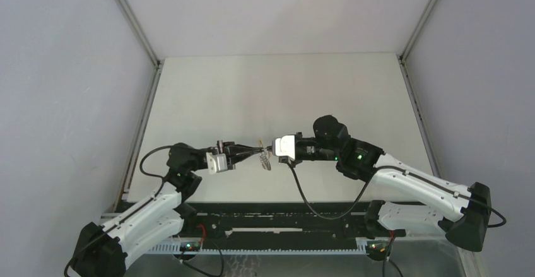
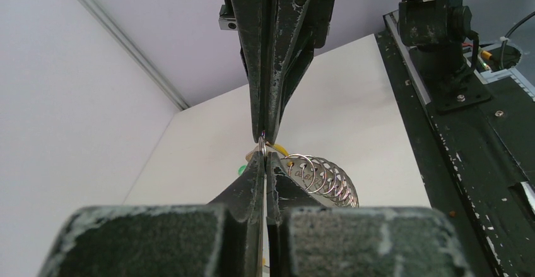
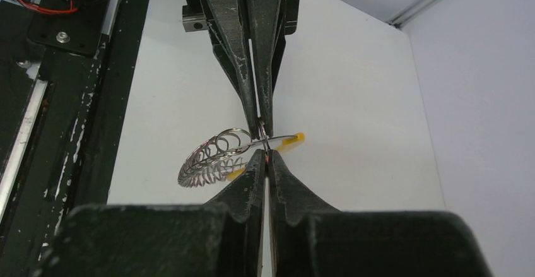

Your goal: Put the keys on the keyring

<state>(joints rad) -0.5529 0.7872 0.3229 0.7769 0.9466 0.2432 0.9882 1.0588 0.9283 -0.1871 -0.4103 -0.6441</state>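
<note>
I see left gripper [image 2: 264, 158] clenched on keyring [image 3: 197, 172], right gripper [image 3: 265, 157] clamped on thin metal ring tip-to-tip at keyring; green key [image 2: 241, 170] just beside keyring.

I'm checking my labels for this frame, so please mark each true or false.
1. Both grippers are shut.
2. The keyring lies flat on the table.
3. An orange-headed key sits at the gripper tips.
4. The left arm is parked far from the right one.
1. True. The left gripper and the right gripper are both shut.
2. False. The keyring hangs in the air at the gripper tips, above the table.
3. True. The orange-headed key sticks out sideways right at the tips.
4. False. The two grippers meet tip to tip over the near half of the table.
</note>
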